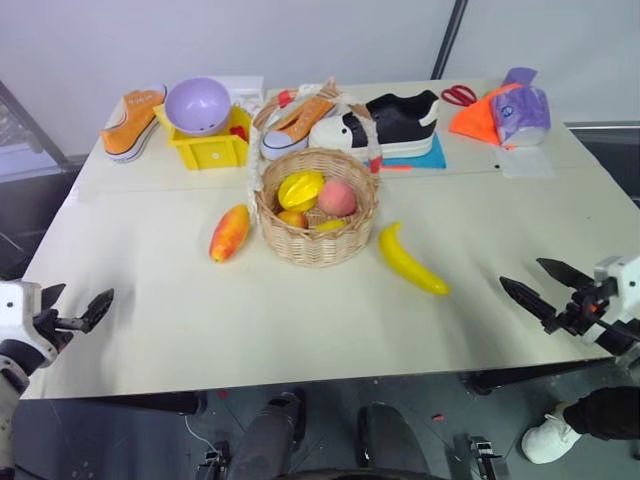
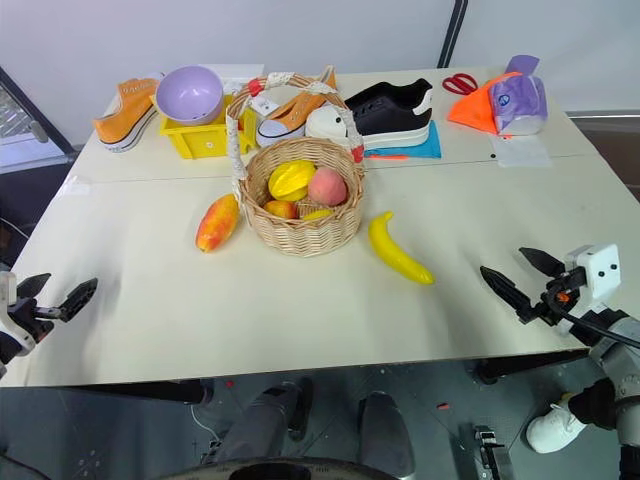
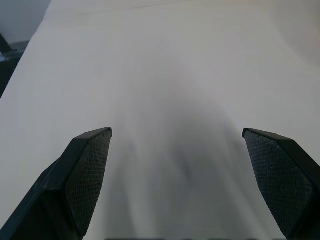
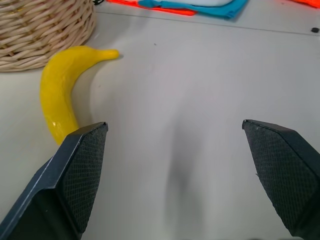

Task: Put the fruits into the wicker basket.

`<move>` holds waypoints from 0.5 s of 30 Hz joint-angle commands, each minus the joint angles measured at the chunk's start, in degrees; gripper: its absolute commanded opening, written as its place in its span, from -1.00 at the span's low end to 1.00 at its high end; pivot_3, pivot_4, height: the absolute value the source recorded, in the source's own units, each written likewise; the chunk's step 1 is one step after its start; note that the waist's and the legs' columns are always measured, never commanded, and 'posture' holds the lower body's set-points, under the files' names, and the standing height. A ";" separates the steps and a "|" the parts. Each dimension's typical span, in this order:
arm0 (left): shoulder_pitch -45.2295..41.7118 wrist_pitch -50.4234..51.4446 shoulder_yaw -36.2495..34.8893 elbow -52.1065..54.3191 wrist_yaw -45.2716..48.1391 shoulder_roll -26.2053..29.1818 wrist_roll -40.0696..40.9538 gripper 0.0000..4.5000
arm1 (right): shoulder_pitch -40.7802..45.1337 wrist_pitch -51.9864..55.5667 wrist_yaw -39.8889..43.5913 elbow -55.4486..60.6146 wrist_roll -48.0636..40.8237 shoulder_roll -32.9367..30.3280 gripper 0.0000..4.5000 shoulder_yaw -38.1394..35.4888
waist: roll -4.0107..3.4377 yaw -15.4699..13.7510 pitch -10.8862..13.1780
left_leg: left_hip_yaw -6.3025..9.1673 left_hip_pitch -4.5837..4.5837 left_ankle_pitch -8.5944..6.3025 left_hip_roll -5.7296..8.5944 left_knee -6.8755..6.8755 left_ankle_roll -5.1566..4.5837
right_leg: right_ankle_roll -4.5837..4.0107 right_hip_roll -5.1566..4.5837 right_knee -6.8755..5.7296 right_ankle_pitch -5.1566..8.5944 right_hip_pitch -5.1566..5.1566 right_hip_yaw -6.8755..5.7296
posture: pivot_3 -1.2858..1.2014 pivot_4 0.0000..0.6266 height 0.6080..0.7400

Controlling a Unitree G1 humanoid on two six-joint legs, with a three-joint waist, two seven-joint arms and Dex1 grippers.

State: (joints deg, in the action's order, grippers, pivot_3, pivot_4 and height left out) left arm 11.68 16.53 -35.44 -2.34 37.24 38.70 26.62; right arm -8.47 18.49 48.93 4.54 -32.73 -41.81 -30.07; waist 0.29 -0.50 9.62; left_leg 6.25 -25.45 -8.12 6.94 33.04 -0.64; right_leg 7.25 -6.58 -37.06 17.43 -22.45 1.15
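Right claw (image 2: 518, 282) hangs released, jaws wide, over the near right edge of the table (image 2: 300, 310), holding nothing. Left claw (image 1: 72, 310) likewise released and empty at the near left edge.

Banana (image 2: 397, 250) lies flat on the table just right of the wicker basket (image 2: 300, 225), between basket and right claw, its tip close to the basket wall. Mango (image 2: 217, 222) lies just left of the basket, well apart from the left claw. The basket already holds several fruits (a yellow one and a pink one on top).

Judgement: both fruits look like light, stiff plastic with a smooth, probably slippery skin. Banana best taken across its mid-length; mango across its narrow waist, near the middle.
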 commanded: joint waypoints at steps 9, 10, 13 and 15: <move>-2.87 2.80 0.64 5.39 -1.59 -0.14 1.40 0.99 | 1.77 0.31 -0.35 3.92 0.12 -0.75 1.00 1.07 | 0.00 -0.13 0.00 | -0.02 -0.01 0.00 0.00 0.00 -0.01 | 0.00 -0.02 0.04 0.00 0.00 -0.03 | 0.03 -0.52 1.00; -3.88 4.00 1.29 6.47 -1.17 -0.24 2.53 0.99 | 1.76 0.63 -0.28 5.22 -0.12 -0.94 1.00 1.32 | 0.00 -0.14 0.00 | -0.02 -0.01 0.00 0.00 0.00 -0.01 | 0.00 -0.02 0.04 0.00 0.00 -0.02 | 0.03 -0.52 1.00; -7.20 7.71 3.79 10.33 -0.32 -0.18 5.38 0.99 | 2.67 4.25 -0.03 12.19 -2.90 -1.86 1.00 2.78 | -0.01 -0.14 0.00 | -0.01 -0.02 0.00 0.00 0.00 -0.01 | 0.00 -0.02 0.02 0.00 -0.02 -0.03 | 0.03 -0.52 1.00; -8.67 10.17 6.34 12.82 0.62 0.67 6.10 0.99 | 3.34 8.14 0.02 18.21 -6.07 -2.68 1.00 4.17 | -0.01 -0.11 0.01 | -0.01 -0.03 0.00 0.00 0.00 -0.01 | 0.01 -0.02 0.01 0.00 -0.03 -0.03 | 0.03 -0.52 1.00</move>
State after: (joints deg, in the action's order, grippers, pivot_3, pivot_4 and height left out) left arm 3.44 25.32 -30.10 7.49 37.05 38.27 31.35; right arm -5.87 24.58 48.76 17.23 -35.51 -43.10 -26.02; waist 0.28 -0.61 9.63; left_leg 6.23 -25.48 -8.12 6.94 33.04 -0.65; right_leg 7.26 -6.59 -37.05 17.42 -22.48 1.13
